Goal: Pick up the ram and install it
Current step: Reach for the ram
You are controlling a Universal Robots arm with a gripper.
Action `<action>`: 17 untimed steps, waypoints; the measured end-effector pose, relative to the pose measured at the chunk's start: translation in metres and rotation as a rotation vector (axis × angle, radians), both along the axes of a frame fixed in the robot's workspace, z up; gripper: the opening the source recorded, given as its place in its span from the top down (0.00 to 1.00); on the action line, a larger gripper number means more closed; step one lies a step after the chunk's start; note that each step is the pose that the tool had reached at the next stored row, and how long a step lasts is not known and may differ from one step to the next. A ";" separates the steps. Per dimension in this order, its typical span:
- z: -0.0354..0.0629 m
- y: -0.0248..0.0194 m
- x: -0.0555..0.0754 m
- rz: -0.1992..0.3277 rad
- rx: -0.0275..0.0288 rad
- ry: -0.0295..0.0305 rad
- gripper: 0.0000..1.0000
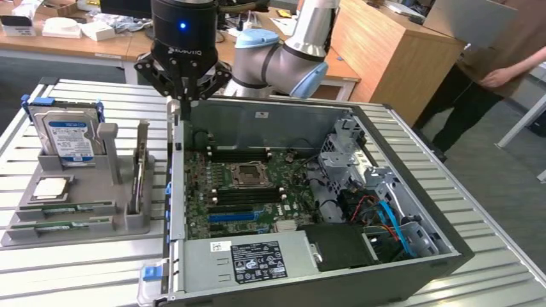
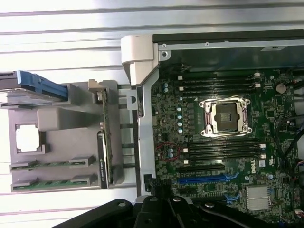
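While closed tight on nothing, cannot take any stick: better to part the jaws of the gripper [image 1: 183, 107] well before going down. Hangs above the side wall of the computer case [image 1: 176, 179], close to its rear corner, and seems to touch nothing.

Just beside that wall, on the exterior view's left: a grey tray [image 1: 128, 220] with spare parts. At its near end, standing on its long edge in a slot: the ram [image 1: 66, 208], green, long and narrow. Right next to it, in a parallel slot, a second stick [image 1: 55, 226] of the same kind. Well apart from the gripper, both of them, so probably only at the approach, with the pick not yet started.

Not to be confused with the square silver processor chip [image 1: 51, 187] further back, nor with the blue-labelled hard drive [image 1: 68, 137] standing at the far end.

For a good pick: come straight from above, centre over the middle of the stick, and close on the two flat faces. Keep the fingers square across the stick, because of the tray walls close at both ends. Lift vertically, without twist, to avoid jamming.

Inside the case, on the green motherboard [image 2: 190, 123], either side of the processor socket [image 2: 224, 116]: long black memory slots [image 2: 221, 151], apparently all empty. Nothing installed so far, by this look.
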State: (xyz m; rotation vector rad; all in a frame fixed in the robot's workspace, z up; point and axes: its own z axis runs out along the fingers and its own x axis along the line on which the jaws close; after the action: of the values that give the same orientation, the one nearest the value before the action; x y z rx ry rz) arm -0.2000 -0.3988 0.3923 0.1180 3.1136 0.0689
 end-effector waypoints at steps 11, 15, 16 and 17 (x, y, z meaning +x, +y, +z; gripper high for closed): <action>0.0000 0.0000 -0.010 0.000 0.0000 0.0001 0.90; 0.0000 0.0000 -0.013 0.000 0.0000 0.0001 0.90; 0.0000 0.0000 -0.014 0.000 0.0000 0.0001 0.90; 0.0000 0.0000 -0.015 0.000 0.0000 0.0000 0.90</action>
State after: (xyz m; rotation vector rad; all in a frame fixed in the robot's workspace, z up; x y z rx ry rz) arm -0.2155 -0.3989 0.3922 0.1178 3.1136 0.0688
